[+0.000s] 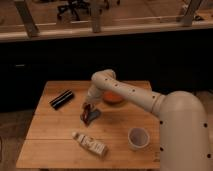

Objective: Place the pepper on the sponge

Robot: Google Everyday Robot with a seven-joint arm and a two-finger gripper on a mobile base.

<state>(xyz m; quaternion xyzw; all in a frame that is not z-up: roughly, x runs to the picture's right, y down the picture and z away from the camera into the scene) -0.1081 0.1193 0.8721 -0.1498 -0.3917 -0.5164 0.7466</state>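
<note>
In the camera view the blue-grey sponge [94, 116] lies near the middle of the wooden table [50, 135]. The dark red pepper [86, 114] is at the sponge's left side, at my gripper [88, 109]. The gripper hangs from the white arm [130, 95] that reaches in from the right and comes down onto the sponge. Whether the pepper rests on the sponge or is still held I cannot tell.
A black cylinder [61, 99] lies at the table's back left. An orange-red bowl [113, 98] stands behind the arm. A whitish bottle [90, 144] lies near the front edge, and a white cup [138, 138] stands at the front right.
</note>
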